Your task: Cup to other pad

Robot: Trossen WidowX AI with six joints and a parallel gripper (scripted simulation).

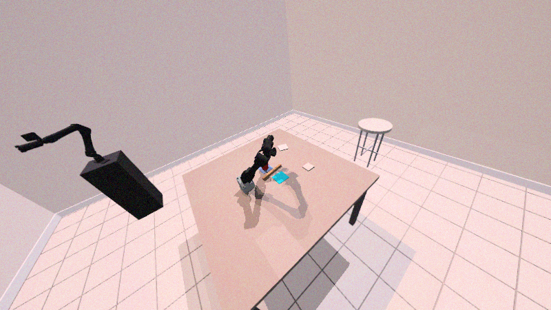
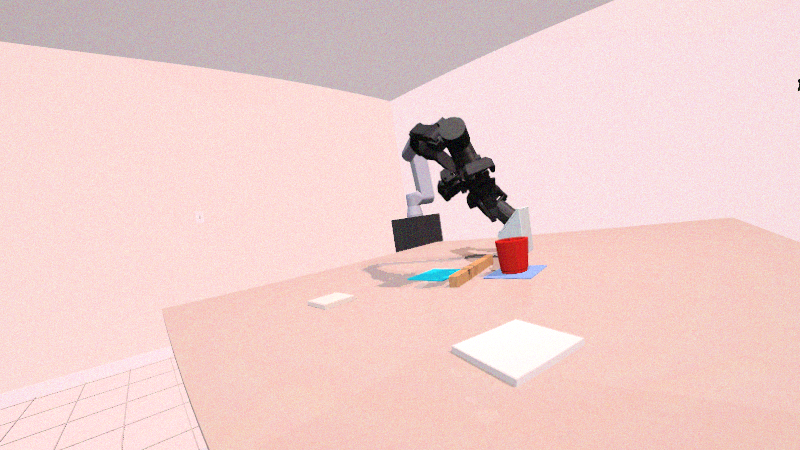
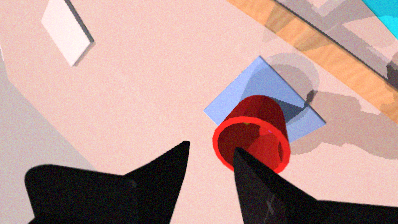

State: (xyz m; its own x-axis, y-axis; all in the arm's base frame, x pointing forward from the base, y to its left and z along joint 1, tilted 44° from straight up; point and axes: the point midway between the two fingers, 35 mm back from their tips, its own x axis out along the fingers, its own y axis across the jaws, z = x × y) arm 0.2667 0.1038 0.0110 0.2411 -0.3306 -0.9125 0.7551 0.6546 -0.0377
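Red cup [image 3: 255, 132] stands upright on the pale blue pad [image 3: 235, 95], seen from above in the wrist view; its mouth faces the camera, and small specks inside it are too small to identify as marbles. In the exterior view the cup [image 2: 512, 254] sits on the blue pad [image 2: 531, 272], with the wooden bar [image 2: 471, 270] just beside it and the cyan pad [image 2: 433, 274] on the far side of that bar. So the bar lies between the two pads.

Gripper [image 3: 212, 150] hangs over the cup, angled down from the arm [image 2: 447, 151]. Fingers are partly drawn in but apart, with bare table showing between the tips. One dark fingertip [image 3: 245, 160] overlaps the cup's near rim; the other [image 3: 180, 152] is off to the side, clear of the cup. Nothing is clamped between them.

Two flat white tiles lie elsewhere on the table [image 2: 643, 335]: one near [image 2: 517, 349], one farther out [image 2: 330, 300]. A round stool [image 1: 374, 126] stands on the floor beyond the table
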